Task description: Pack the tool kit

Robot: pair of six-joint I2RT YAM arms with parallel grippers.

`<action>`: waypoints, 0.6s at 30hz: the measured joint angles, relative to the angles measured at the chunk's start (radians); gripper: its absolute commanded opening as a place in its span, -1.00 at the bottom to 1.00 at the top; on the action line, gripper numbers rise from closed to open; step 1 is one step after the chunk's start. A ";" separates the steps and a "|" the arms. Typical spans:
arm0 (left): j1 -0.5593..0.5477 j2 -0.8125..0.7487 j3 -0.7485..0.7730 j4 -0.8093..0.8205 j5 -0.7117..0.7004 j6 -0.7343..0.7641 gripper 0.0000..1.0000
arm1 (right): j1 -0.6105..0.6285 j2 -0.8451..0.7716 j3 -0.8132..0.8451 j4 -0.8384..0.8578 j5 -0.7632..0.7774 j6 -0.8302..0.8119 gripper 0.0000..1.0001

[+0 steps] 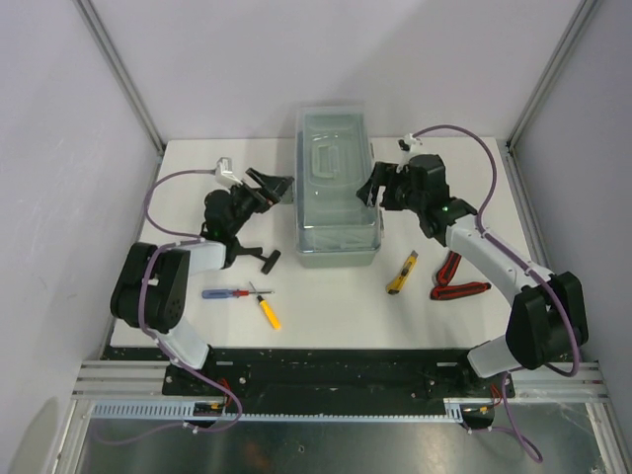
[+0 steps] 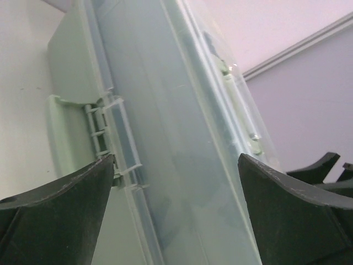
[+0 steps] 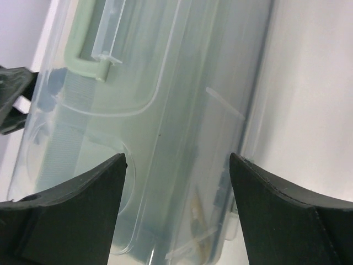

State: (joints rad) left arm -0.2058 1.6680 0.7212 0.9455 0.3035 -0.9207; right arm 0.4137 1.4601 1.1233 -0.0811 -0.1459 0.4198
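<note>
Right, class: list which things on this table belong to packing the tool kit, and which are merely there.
Belong to the job:
sage-green plastic box with clear lid
black hammer
blue-handled screwdriver
yellow-handled screwdriver
yellow utility knife
red-handled pliers

Merely there:
white table
purple cables
silver metal rail

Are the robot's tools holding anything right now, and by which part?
Nothing looks held. The left tool and right tool both stand open, either side of the tool kit box.
</note>
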 measured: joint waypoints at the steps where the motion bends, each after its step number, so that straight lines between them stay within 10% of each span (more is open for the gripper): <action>1: -0.002 -0.009 0.000 0.000 0.010 0.006 0.98 | 0.003 -0.001 0.015 -0.023 0.019 -0.019 0.61; 18: -0.077 -0.067 0.039 -0.143 0.154 0.098 0.94 | 0.116 0.029 0.209 -0.087 0.138 -0.448 0.57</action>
State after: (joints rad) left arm -0.2825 1.6009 0.7597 0.8021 0.4572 -0.8230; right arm 0.5301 1.4887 1.3319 -0.1680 -0.0082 -0.0284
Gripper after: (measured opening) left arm 0.982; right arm 0.816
